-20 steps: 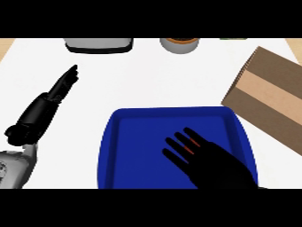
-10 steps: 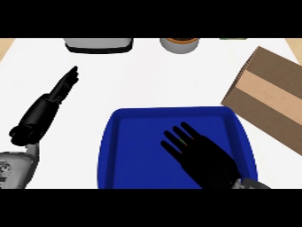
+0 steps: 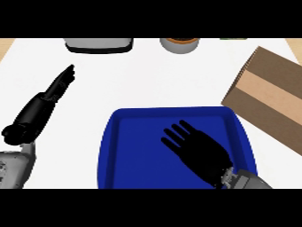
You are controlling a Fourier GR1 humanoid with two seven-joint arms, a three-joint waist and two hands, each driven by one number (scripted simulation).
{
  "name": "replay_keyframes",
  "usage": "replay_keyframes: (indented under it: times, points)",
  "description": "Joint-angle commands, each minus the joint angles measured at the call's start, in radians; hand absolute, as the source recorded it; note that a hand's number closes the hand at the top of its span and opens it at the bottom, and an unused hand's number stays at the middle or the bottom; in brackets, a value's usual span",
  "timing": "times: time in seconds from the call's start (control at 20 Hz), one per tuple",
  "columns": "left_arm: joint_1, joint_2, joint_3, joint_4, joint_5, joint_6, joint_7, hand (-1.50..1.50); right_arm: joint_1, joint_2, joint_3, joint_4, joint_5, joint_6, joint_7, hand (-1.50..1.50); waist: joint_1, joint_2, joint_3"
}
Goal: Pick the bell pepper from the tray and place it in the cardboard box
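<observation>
The right hand [image 3: 199,150], fingers straight and slightly spread, lies over the blue tray [image 3: 124,146]; the bell pepper cannot be seen, so its look and direction cannot be told. The cardboard box [image 3: 277,97] sits at right, while the left hand [image 3: 45,104] rests flat, fingers together, on the white counter [image 3: 153,80].

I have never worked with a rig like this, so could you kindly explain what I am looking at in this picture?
This is a humanoid robot's own view from its head, looking steeply down at a white counter. The right hand, black with fingers spread open, is over a blue tray. The left hand lies open and straight on the counter to the tray's left. A cardboard box sits at the right. At the far edge are a grey appliance and a small round container. Neither hand holds anything. The bell pepper is not visible; it may be hidden under the right hand.
</observation>
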Motion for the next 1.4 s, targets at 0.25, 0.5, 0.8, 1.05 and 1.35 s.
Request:
replay_keyframes:
  times: [0.25,0.5,0.8,1.05,1.35]
  points:
    - [0.048,-0.045,0.009,-0.080,-0.034,-0.018,0.028,0.00,0.000,0.050,-0.051,0.135,0.128,-0.081,-0.047,-1.50,0.002,-0.001,0.000]
    - [0.040,-0.085,0.006,-0.047,-0.083,0.005,0.007,0.00,0.037,0.072,-0.078,0.175,0.151,-0.104,-0.082,-1.50,-0.001,0.000,0.000]
    - [-0.029,-0.055,0.058,0.012,-0.035,-0.067,0.015,0.00,-0.010,0.070,-0.066,0.256,0.163,-0.184,-0.233,1.50,-0.001,0.000,0.000]
    - [0.043,-0.071,0.055,-0.010,-0.056,-0.054,-0.034,0.00,-0.021,0.089,-0.084,0.324,0.196,-0.361,-0.301,1.50,0.002,0.000,0.000]
    - [-0.006,-0.094,0.042,-0.052,-0.070,-0.044,0.051,0.00,0.062,0.147,-0.141,0.284,0.164,-0.390,-0.260,1.50,-0.002,-0.001,0.000]
